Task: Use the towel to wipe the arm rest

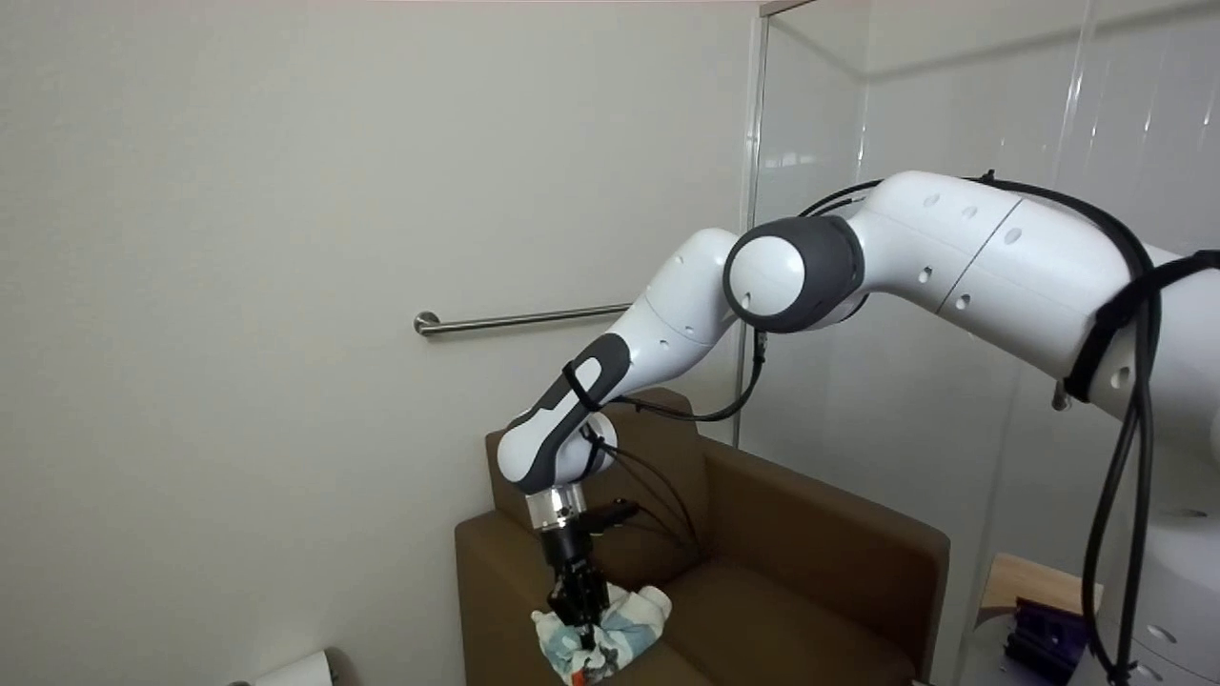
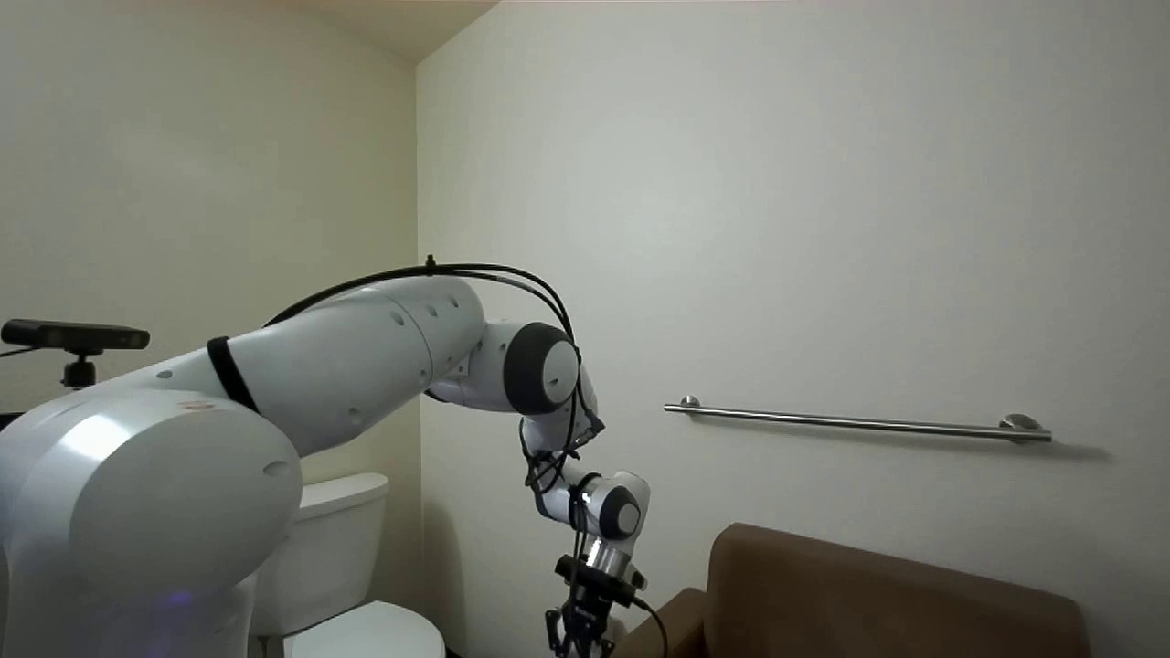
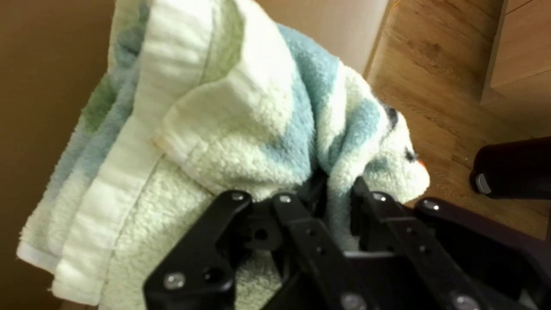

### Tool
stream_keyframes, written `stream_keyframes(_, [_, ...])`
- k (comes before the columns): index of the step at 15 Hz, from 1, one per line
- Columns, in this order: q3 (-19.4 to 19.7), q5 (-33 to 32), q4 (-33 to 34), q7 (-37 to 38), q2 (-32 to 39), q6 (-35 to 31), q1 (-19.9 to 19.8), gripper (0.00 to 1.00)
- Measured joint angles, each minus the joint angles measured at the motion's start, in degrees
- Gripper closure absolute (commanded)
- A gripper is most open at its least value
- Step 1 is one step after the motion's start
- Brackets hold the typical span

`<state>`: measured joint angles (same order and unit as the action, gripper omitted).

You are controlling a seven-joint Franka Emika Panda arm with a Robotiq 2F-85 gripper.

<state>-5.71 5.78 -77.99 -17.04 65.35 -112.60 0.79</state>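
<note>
1. I have the gripper (image 3: 338,193) pinching a bunched fold of the towel (image 3: 232,146); cloth shows between the two fingers (image 3: 301,221), tips partly sunk in it.
2. Towel: cream with blue and green patches, small dark and red bits at the bunched end. It sits at the armrest (image 1: 505,562), away from the corner by the backrest (image 2: 896,603). Contact underneath is hidden from me.
3. Wrist view: bunched end pokes past the armrest's outer edge, seen against the wood floor (image 3: 430,99). Hemmed part spreads the other way, over darker brown upholstery (image 3: 47,77).
4. My arm (image 1: 915,229) reaches over the armchair (image 1: 801,610), gripper pointing down.
5. Metal bar (image 2: 859,422) on the wall (image 2: 804,228) in both exterior views, higher than the backrest.
6. In an exterior view I get a toilet (image 2: 315,548) beyond the arm, and a black camera (image 2: 78,335) near the left edge.
7. Dark purple item (image 1: 1044,638) near the lower right corner of an exterior view; black object (image 3: 512,168) at the wrist view's right edge, can't tell what.
</note>
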Motion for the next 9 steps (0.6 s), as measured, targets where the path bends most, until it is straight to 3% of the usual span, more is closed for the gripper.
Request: stream_keyframes(9, [1.29,-0.84,24.35,0.1,11.14,0.69,0.42,0.93])
